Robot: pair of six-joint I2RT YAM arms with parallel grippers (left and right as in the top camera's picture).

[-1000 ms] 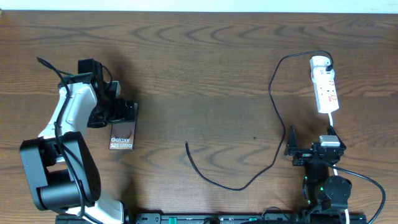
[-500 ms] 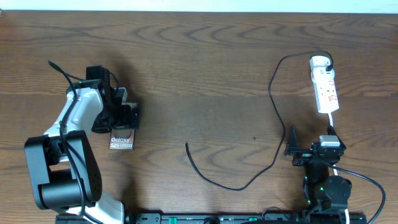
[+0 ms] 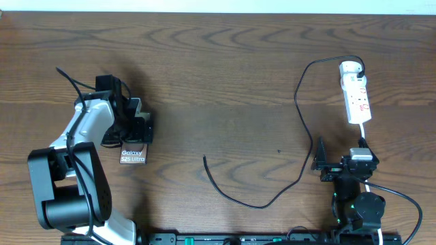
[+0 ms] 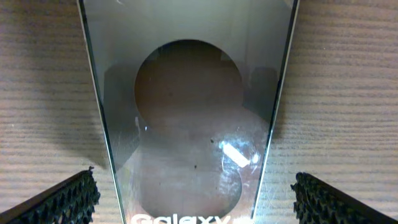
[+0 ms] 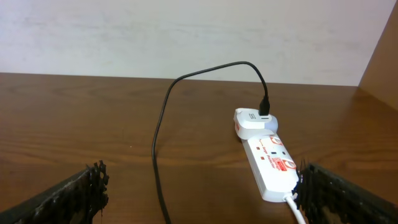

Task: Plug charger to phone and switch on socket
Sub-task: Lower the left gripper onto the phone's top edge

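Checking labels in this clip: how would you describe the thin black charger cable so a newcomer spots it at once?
On the dark wooden table, find the white power strip at the far right. From the white adapter at its far end, the thin black charger cable curves to mid-table, ending in a loose tip. Unlike the strip's own white cord, it is black.

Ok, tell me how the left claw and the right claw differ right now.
The left claw is reached out over the phone, its fingers spread wider than the slab. The right claw sits back near the front edge of the table, over no task item. The left claw looks straight down, while the right claw faces level across the table toward the socket. Both are open and hold nothing.
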